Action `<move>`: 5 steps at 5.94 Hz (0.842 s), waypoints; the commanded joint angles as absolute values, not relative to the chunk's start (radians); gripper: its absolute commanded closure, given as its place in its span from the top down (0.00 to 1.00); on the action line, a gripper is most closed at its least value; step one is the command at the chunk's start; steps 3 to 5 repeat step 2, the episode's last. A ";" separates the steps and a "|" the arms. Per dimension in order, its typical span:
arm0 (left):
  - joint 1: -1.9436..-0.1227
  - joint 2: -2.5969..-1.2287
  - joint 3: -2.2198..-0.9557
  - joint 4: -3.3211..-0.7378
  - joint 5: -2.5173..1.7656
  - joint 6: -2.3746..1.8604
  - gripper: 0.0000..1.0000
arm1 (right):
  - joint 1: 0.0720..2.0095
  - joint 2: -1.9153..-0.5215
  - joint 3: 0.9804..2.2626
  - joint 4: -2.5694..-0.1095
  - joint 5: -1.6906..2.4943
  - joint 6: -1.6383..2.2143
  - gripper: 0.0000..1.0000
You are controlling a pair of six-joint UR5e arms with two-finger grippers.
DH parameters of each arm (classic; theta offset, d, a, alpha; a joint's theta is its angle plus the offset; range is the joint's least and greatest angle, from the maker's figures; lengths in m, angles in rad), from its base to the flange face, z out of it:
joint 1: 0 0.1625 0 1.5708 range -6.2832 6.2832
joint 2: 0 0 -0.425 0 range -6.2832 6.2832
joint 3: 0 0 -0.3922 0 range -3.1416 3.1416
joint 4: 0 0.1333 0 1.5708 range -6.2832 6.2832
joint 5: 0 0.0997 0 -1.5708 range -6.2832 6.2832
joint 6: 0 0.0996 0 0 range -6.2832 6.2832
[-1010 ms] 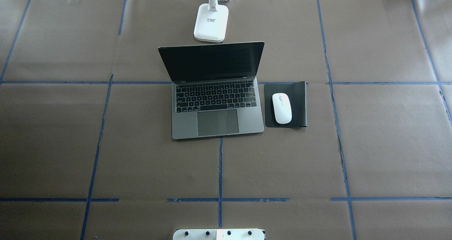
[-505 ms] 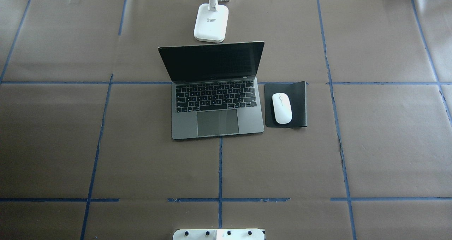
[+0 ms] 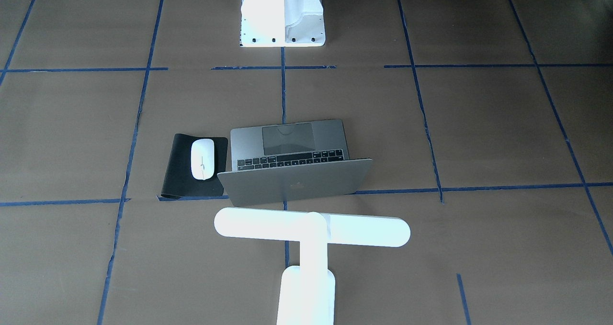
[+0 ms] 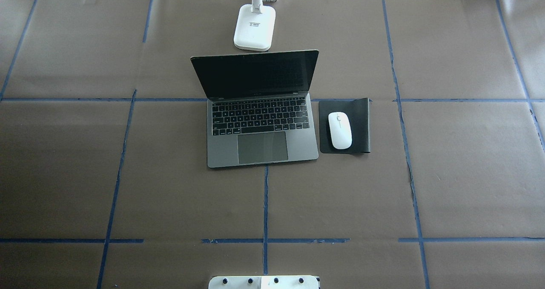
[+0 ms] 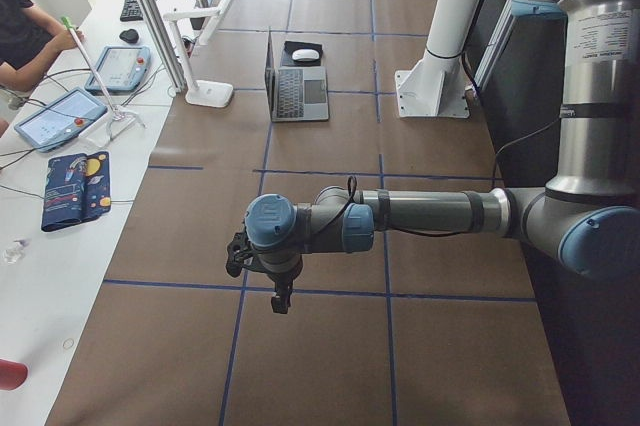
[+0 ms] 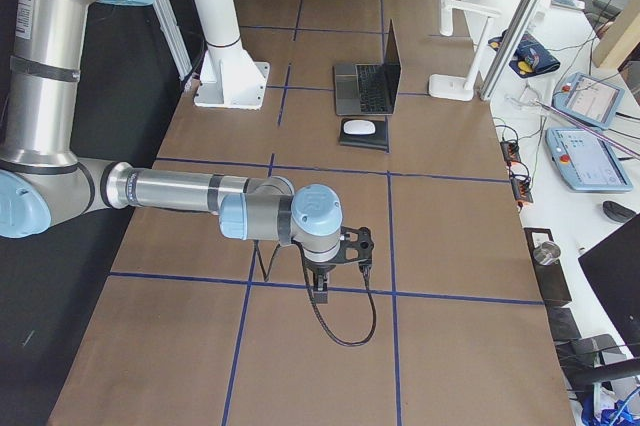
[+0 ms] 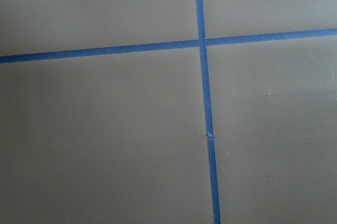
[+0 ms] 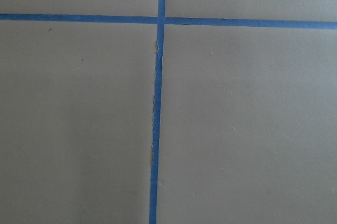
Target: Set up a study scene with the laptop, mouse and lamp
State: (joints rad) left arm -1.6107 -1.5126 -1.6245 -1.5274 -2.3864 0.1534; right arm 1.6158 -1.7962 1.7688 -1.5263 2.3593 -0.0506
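1. Counter (image 4: 468,174): covered in brown paper and divided into rectangles by blue tape lines (image 4: 265,204).

2. Left arm (image 5: 430,214): extends level over the counter end on the robot's left, well apart from the task items. Its tool (image 5: 281,306) points down above the paper near a tape line. Whether this tool is open or closed cannot be told: it appears only in the side view, and the left wrist camera shows only paper and a tape crossing.

3. Right arm (image 6: 180,191): extends level over the opposite counter end. Its tool (image 6: 320,291) points down near a tape crossing, with a black cable (image 6: 350,331) looping beneath it. Its state cannot be told either; the right wrist camera shows only paper and tape.

4. Pedestal (image 3: 282,14): white, with bolt holes, at the robot-side edge, centred.

5. Laptop (image 4: 262,127): near the counter centre, lid open, screen dark, keyboard and trackpad facing the robot.

6. Lamp (image 3: 311,231): upright behind the laptop lid, on the side away from the robot, base apart from the laptop. Its bar runs parallel to the lid.

7. Mat (image 4: 362,123): black, flat on the counter, just beside the laptop on the robot's right.

8. Mouse (image 4: 339,130): rests on the mat, towards the edge nearer the laptop, long axis running toward and away from the robot.
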 commanded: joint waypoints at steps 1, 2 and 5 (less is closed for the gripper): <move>-1.611 -1.513 -1.623 -1.528 -2.387 0.155 1.00 | 1.617 -1.796 1.769 -1.525 2.359 -0.051 1.00; -1.611 -1.513 -1.621 -1.528 -2.387 0.155 1.00 | 1.615 -1.796 1.769 -1.526 2.359 -0.051 1.00; -1.611 -1.513 -1.621 -1.528 -2.387 0.155 1.00 | 1.615 -1.796 1.769 -1.526 2.359 -0.051 1.00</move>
